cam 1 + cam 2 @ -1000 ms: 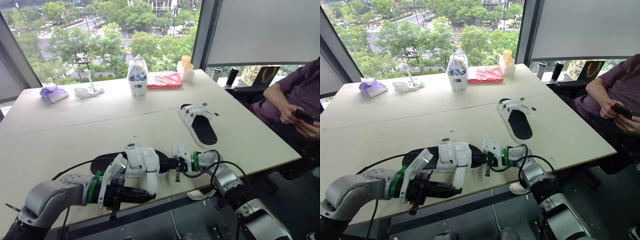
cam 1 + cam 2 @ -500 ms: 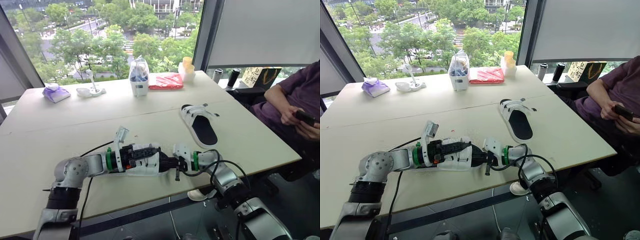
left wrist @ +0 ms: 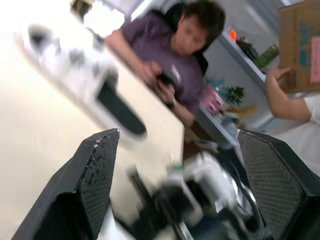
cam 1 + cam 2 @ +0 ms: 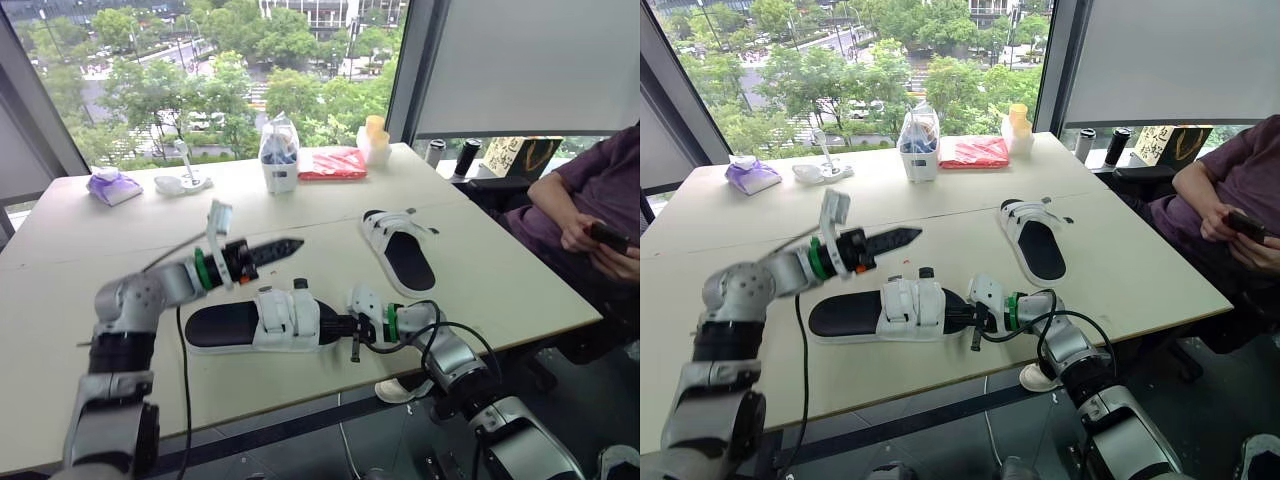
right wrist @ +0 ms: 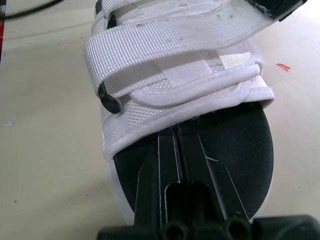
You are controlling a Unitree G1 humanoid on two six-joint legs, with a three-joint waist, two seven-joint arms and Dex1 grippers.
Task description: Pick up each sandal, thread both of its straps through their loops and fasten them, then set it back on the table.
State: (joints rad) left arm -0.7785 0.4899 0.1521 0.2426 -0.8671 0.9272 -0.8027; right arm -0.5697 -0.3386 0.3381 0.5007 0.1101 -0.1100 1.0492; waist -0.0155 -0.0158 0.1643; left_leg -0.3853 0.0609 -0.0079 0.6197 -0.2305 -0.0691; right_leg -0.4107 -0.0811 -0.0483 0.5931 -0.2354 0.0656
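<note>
Your right hand lay low on the pale bench, its two black fingers drawn together and resting on the toe end of the near sandal, a black-soled one with white woven straps. I judged that you kept it there to pin the shoe flat, so it would not slide while the other arm worked and then let go. The wide white straps lay folded across the upper. One strap end stood slightly raised at the far side, and I could not tell whether both were fully fastened.

Your left hand hung in the air above the bench, beyond the near sandal and apart from it. The left wrist view showed its fingers spread wide with nothing between them.

The second sandal, of the same black and white make, lay well apart to your right, its straps looking loose and not yet handled.

Half a second before, your left hand was down on the near sandal's straps. A second before, it reached in from the bench's front edge, with a strap sticking out toward that edge. By this moment you had lifted it off, and the shoe sat flat on the bench. Your right hand had not shifted.
</note>
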